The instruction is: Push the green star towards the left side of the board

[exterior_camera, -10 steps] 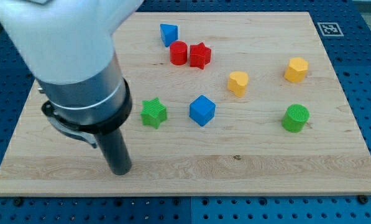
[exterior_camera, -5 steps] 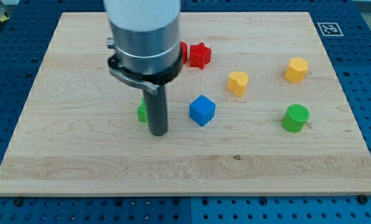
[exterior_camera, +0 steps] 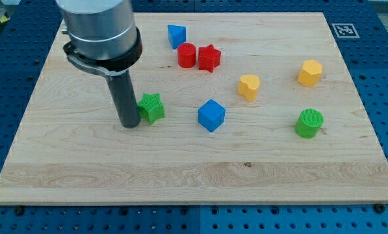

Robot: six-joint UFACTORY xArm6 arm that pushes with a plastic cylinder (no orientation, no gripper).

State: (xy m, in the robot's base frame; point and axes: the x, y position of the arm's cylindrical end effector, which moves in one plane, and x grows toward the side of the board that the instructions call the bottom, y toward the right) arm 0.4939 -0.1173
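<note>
Currently my tip (exterior_camera: 129, 123) is sitting on the wrong side of the green star (exterior_camera: 151, 107): touching or just beside its left edge, slightly toward the view's bottom. No grasp involved, the rod is only resting against the block, holding nothing.

Star is lying left of board centre, with the blue cube (exterior_camera: 211, 115) near it on the view's right, and the red cylinder (exterior_camera: 186, 55) and red star (exterior_camera: 208, 58) up toward the view's top. Well apart from the wooden board's (exterior_camera: 44, 162) left edge, so the task is looking barely started.

Step in hand, as I'm judging it: repositioning for the push. Pushing from here would be sending the star right, toward the blue cube. Next move is calling for routing the tip around the star, into the gap between star and blue cube, then driving left. Gap is tight; risk of nudging the cube.

Arm pose: rod is standing nearly vertical, the grey wrist housing (exterior_camera: 99, 29) is looming over the board's upper left and running out of the view's top.
</note>
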